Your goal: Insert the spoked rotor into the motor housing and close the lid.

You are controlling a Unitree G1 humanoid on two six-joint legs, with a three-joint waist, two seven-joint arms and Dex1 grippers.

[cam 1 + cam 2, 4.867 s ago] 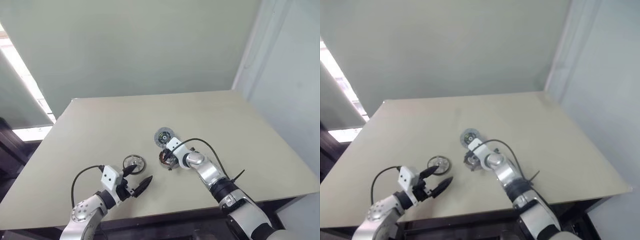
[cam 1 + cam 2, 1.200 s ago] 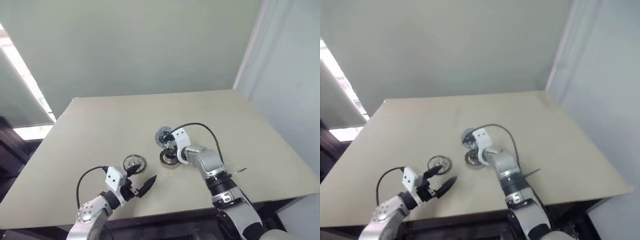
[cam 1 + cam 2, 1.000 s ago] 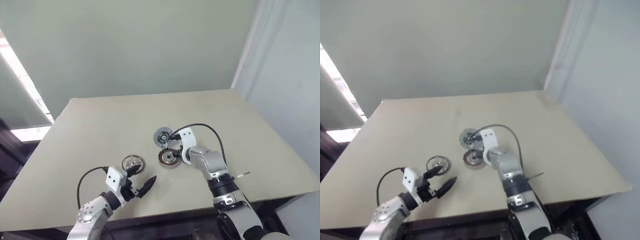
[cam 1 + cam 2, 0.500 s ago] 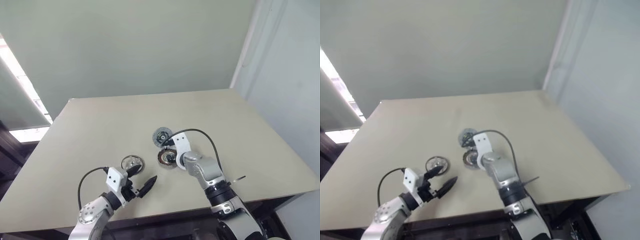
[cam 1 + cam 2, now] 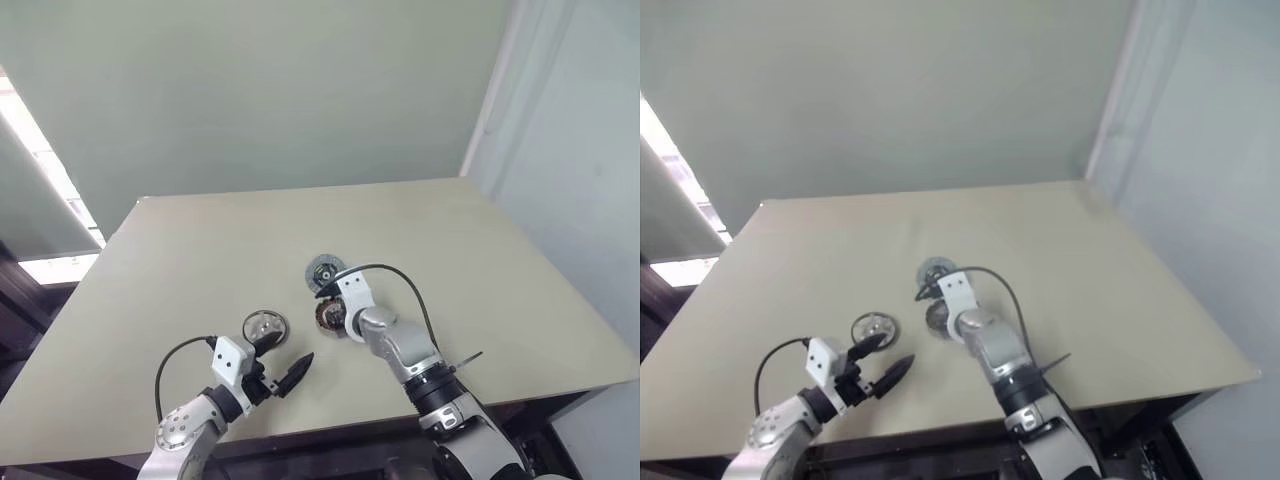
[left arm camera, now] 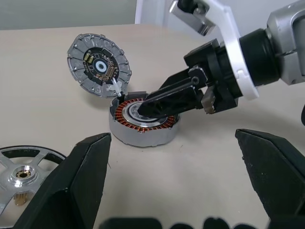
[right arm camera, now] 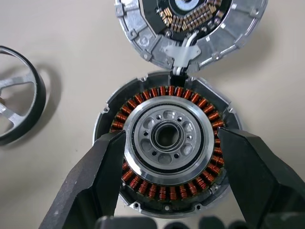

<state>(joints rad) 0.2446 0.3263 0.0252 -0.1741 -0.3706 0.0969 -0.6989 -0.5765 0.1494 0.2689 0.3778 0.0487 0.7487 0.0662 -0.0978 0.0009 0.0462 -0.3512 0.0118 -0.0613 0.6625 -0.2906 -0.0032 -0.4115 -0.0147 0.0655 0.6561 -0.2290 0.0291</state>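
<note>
Jaws of my right gripper (image 7: 167,157) stood apart, straddling the motor housing (image 6: 143,123) mid-desk without clamping it; over the last second they stayed over it. Left gripper (image 5: 283,361) gaped, unmoved, beside the spoked rotor (image 5: 264,325) near the front edge, uninserted. Lid (image 5: 325,271) lay behind the housing.

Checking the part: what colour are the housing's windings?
Copper-brown windings ring the motor housing; clearest in the right wrist view.

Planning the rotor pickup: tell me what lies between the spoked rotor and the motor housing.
Bare tabletop only. The left wrist view shows the spoked rotor and the motor housing apart, nothing between them.
</note>
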